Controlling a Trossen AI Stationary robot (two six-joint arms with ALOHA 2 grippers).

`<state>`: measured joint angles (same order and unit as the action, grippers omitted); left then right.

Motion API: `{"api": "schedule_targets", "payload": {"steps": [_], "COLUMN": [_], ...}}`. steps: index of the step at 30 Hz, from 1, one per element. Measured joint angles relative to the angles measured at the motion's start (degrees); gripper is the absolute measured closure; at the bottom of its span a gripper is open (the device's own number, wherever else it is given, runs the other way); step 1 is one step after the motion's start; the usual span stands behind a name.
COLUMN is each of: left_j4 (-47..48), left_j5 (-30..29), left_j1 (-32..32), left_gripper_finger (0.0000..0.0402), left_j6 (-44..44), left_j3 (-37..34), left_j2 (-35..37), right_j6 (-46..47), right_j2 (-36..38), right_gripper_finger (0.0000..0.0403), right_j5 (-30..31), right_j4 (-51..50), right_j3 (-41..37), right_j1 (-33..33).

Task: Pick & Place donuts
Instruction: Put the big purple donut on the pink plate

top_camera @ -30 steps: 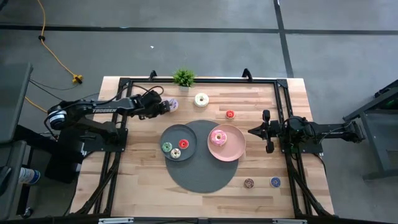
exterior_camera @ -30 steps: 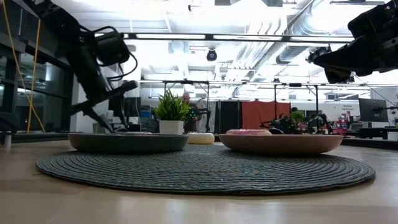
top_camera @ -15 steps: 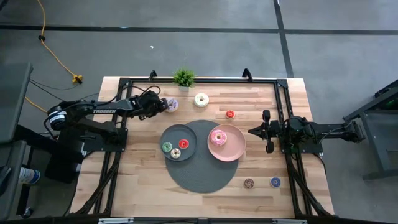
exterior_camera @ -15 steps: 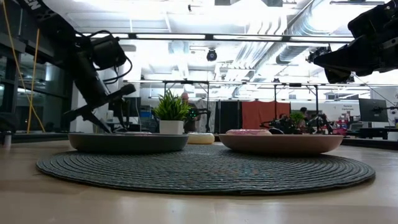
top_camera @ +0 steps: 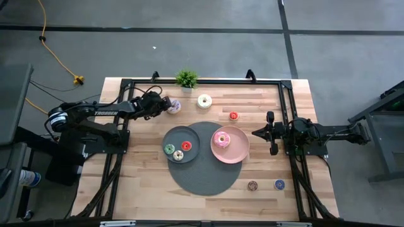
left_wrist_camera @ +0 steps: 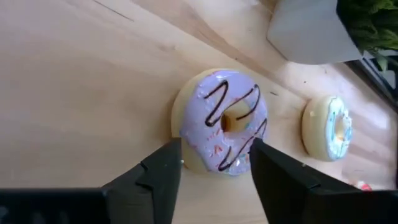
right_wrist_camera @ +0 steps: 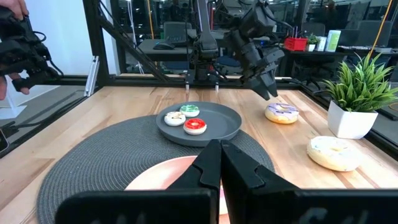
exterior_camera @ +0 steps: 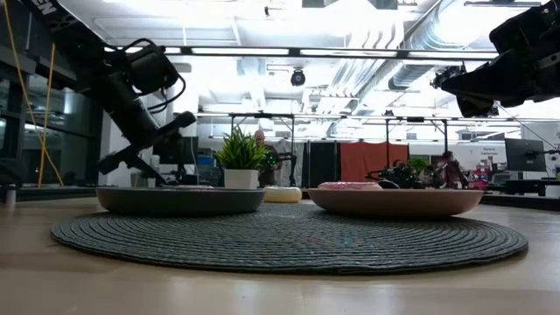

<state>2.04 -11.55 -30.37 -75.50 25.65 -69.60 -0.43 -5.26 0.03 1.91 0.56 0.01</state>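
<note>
A pale wooden table [top_camera: 145, 189] stood on a grey floor, with a round dark woven mat [top_camera: 203, 180] at its middle serving as the landmark. Left of the mat and toward the far edge, the left gripper [top_camera: 165, 106] hung just above the tabletop, its fingers [left_wrist_camera: 163, 174] spread and held above and just left of the purple donut [left_wrist_camera: 225, 121]. That donut lay flat on the wood beyond the mat's left edge. On the mat's left part sat a grey plate [top_camera: 190, 135] carrying tiny green [top_camera: 169, 149], cream [top_camera: 178, 155] and red [top_camera: 186, 145] donuts. Beyond the mat's far edge a small potted plant [top_camera: 186, 79] stood, and beside it the white donut [top_camera: 204, 100] lay on the table. The mat's right part bore a pink plate [top_camera: 235, 151] with the pink donut [top_camera: 221, 139] in it. Another tiny red donut [top_camera: 233, 116] lay just past the mat's far right. The brown [top_camera: 252, 185] and blue [top_camera: 279, 184] donuts lay off the mat's near right. Right of the mat, the right gripper [top_camera: 255, 133] waited raised, fingers pressed together.
</note>
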Motion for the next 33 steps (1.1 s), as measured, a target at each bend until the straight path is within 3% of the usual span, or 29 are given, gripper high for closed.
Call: {"api": "schedule_targets", "payload": {"steps": [10, 24, 33], "left_j4": [0.68, -2.58, -11.97], "left_j5": [-0.32, -1.51, -1.29], "left_j1": [0.00, 0.00, 0.02], "left_gripper_finger": [0.0133, 0.0131, 0.0131], "left_j6": [-9.21, -16.15, -16.67], "left_j3": [-0.38, -3.98, -4.01], "left_j2": [0.00, -0.31, -7.29], "right_j6": [0.00, 0.00, -0.02], "right_j2": [0.00, 0.00, 0.00], "right_gripper_finger": [0.0402, 0.0402, 0.0402], "right_j5": [0.00, 0.00, 0.00], "right_j4": [0.00, 0.00, 0.00], "right_j3": [-0.02, -0.02, -0.02], "right_j1": [-0.02, 0.00, -0.02]}}
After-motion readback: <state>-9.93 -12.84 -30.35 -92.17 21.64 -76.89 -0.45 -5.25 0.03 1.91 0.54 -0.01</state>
